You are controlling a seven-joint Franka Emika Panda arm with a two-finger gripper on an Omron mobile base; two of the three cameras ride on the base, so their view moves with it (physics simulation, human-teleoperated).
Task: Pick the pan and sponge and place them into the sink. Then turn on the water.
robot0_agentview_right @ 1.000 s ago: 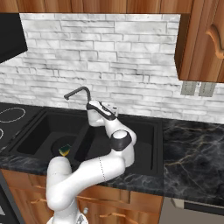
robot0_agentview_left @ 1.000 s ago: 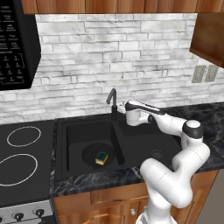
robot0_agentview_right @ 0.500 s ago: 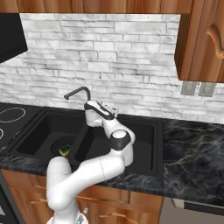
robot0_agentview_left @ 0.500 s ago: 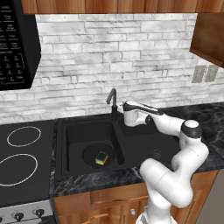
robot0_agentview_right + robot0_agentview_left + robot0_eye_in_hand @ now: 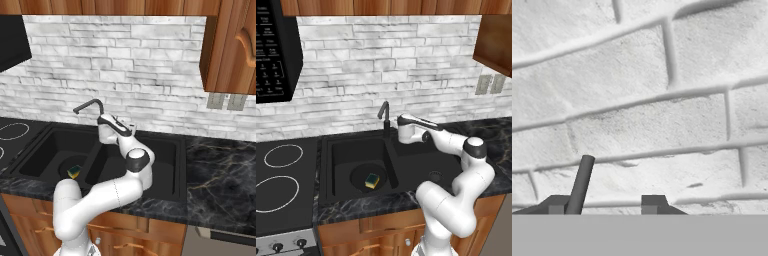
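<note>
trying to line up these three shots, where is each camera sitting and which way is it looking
Left base view: behind the arm, to its left, looking forward and down at the sink, the pan holding the sponge, and the stovetop; the arm rises from lower right.
Right base view: behind, to its right, same sink from the other side; the arm rises from lower left.
Hand view: on the hand, facing the brick wall; both finger tips and a thin dark rod at the bottom.
Both base views share sink, pan, sponge, faucet.

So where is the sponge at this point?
The sponge lies on the pan in the left basin of the sink, left of the faucet in the left base view.
</note>
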